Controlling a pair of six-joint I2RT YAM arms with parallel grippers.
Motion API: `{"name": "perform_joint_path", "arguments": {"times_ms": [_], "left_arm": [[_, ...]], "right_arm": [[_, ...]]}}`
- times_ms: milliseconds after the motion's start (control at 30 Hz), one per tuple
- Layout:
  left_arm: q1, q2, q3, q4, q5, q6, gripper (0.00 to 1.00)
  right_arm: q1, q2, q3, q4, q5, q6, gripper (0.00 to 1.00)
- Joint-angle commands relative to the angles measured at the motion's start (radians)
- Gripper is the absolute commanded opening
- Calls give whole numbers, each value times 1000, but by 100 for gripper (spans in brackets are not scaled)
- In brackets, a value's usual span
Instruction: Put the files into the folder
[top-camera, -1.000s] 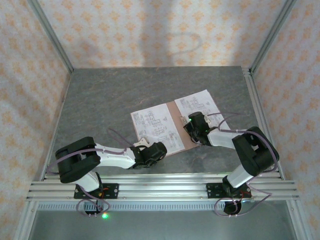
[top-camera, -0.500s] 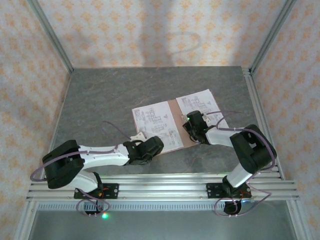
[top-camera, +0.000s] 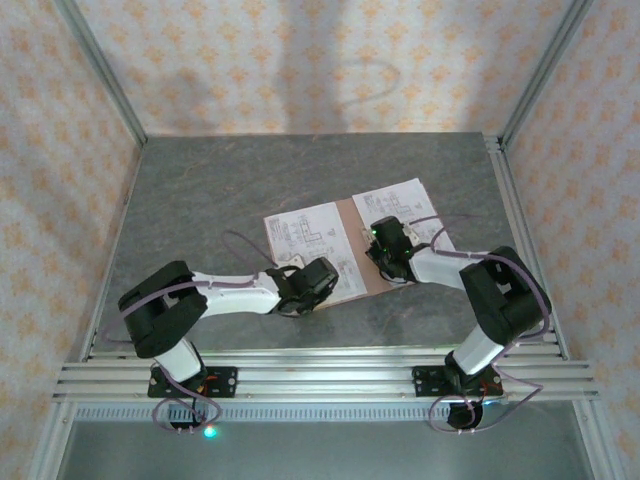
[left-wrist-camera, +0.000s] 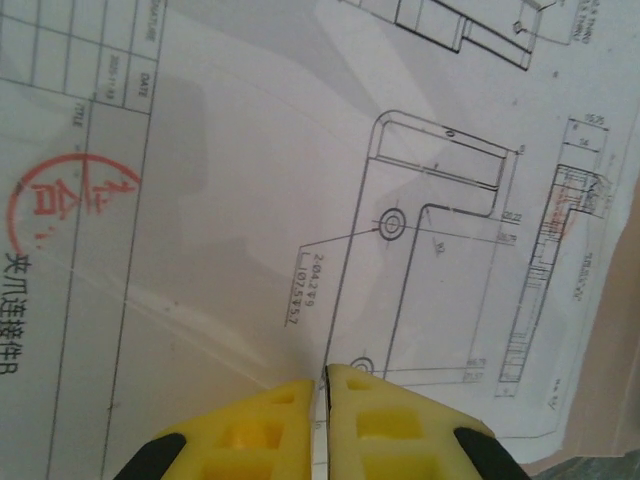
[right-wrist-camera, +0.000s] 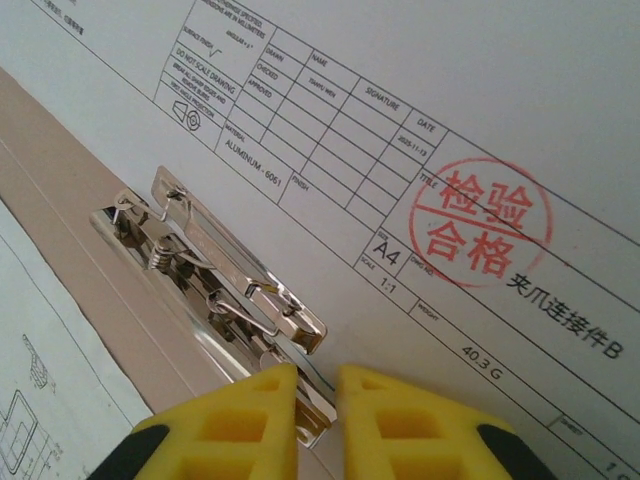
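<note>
Top external: an open pinkish-brown folder (top-camera: 348, 225) lies flat right of centre on the gray tabletop (top-camera: 220, 200), a white printed sheet (top-camera: 300, 240) covering its left half and a second printed sheet (top-camera: 400, 205) its right. The left pincer (top-camera: 325, 278) sits low over the left sheet's near edge; the right pincer (top-camera: 380, 245) is down at the folder's spine.

Left wrist: yellow fingertips (left-wrist-camera: 360, 420) are slightly parted over a line drawing; whether they pinch paper cannot be told.

Right wrist: yellow fingers (right-wrist-camera: 400, 420), narrowly parted, flank the near end of the metal clip (right-wrist-camera: 215, 275), beside a red stamp (right-wrist-camera: 480, 215).
</note>
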Motion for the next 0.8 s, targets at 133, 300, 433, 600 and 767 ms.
{"name": "perform_joint_path", "arguments": {"times_ms": [133,300,433,600,767], "left_arm": [[3,12,24,-44,-9,38,10],[3,14,17,-37,-9,37,10],[2,22,18,-39,-12,40,10],[4,20,23,-43,-16,46,10],[10,17,19,-42,-18,53,10]], "right_arm": [[-14,98,-51,-358,16,-34,15],[-14,121,-33,-371,18,-45,13],[-13,139,-20,-381,23,-60,12],[-14,188,-2,-402,25,-87,12],[-13,196,-22,-375,13,-84,11]]}}
